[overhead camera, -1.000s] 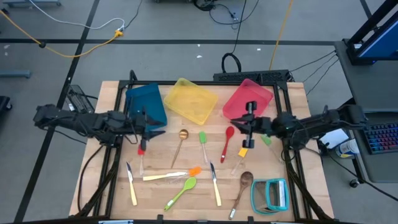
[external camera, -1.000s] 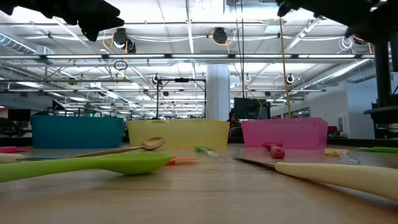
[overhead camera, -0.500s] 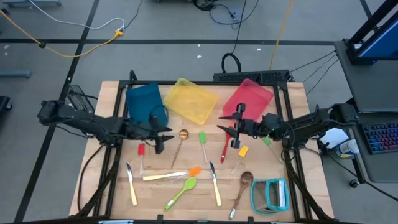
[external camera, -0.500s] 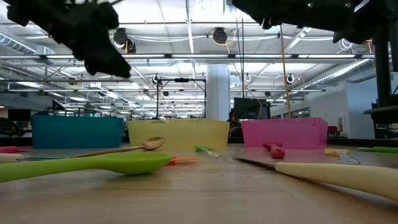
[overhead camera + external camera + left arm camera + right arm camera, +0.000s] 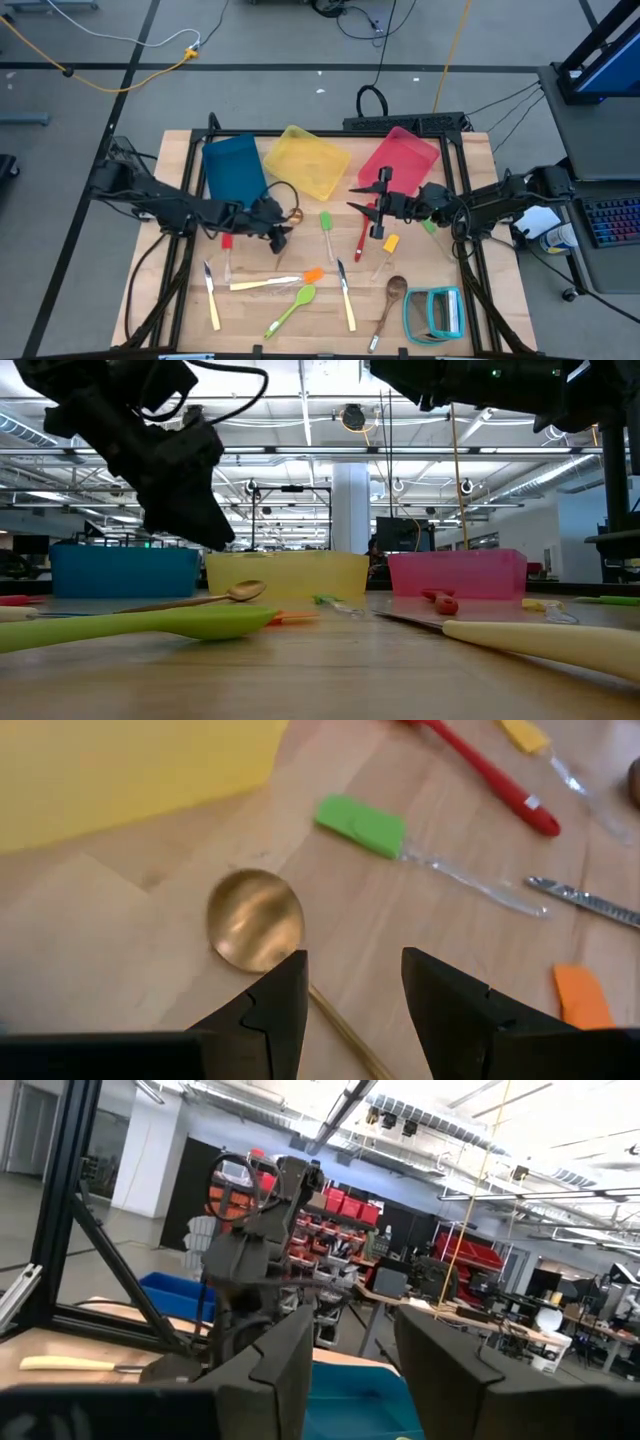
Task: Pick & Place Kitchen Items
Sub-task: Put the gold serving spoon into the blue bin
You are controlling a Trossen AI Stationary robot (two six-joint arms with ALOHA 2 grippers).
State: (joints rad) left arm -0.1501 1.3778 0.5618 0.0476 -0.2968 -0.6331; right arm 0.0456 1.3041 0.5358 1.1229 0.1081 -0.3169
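Hovering with jaws apart, the left gripper (image 5: 352, 982) overhangs one brass spoon (image 5: 254, 919) beside three bins (image 5: 305, 160).

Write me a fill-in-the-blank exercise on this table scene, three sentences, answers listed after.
1. The left gripper hangs open over the handle of the ______ spoon.
2. Between the blue bin and the pink bin stands the ______ bin.
3. The teal rack lies next to the ______ spoon.

Missing words: brass; yellow; wooden
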